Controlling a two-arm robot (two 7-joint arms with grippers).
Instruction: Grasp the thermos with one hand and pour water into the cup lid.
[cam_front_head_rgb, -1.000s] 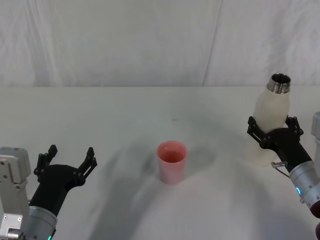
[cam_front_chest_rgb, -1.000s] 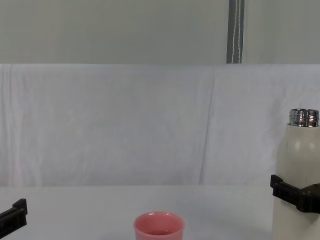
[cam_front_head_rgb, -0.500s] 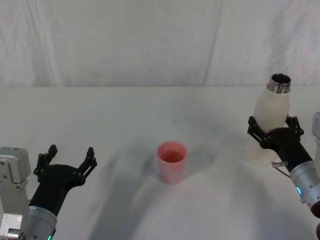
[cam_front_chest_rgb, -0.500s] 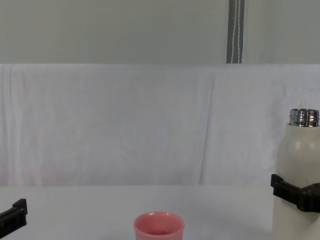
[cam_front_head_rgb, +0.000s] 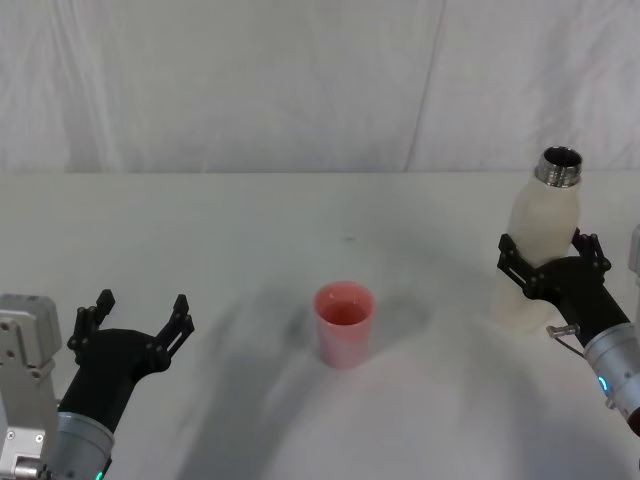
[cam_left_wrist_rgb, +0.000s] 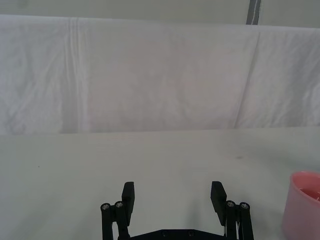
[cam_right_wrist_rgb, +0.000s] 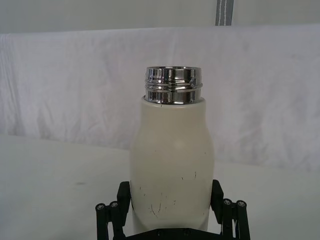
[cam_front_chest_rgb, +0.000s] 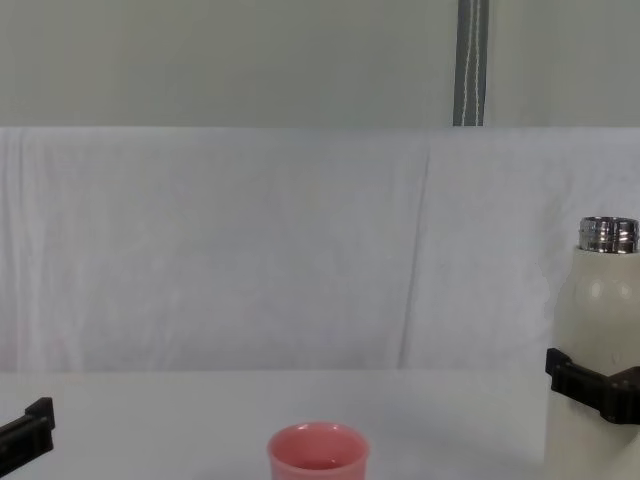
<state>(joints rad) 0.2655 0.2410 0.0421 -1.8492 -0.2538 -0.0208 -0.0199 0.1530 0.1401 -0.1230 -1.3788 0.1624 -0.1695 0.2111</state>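
The thermos (cam_front_head_rgb: 540, 222), cream-white with a steel neck and no cap, stands upright on the table at the right. My right gripper (cam_front_head_rgb: 548, 252) is open, one finger on each side of the thermos's lower body (cam_right_wrist_rgb: 172, 160), with a thin gap at both sides. The pink cup lid (cam_front_head_rgb: 344, 322) stands upright at the table's middle, well left of the thermos. My left gripper (cam_front_head_rgb: 140, 308) is open with nothing between its fingers, low at the near left, and the cup lid (cam_left_wrist_rgb: 305, 205) lies off to its side. In the chest view one right finger (cam_front_chest_rgb: 590, 385) crosses the thermos (cam_front_chest_rgb: 600, 320).
The white table (cam_front_head_rgb: 250, 230) ends at a white cloth backdrop (cam_front_head_rgb: 300, 80). A grey pole (cam_front_chest_rgb: 470, 60) rises behind the cloth. Bare tabletop lies between the cup lid and each gripper.
My right gripper has slid slightly back to the right along the thermos. The thermos, the cup lid and the left arm have not moved.
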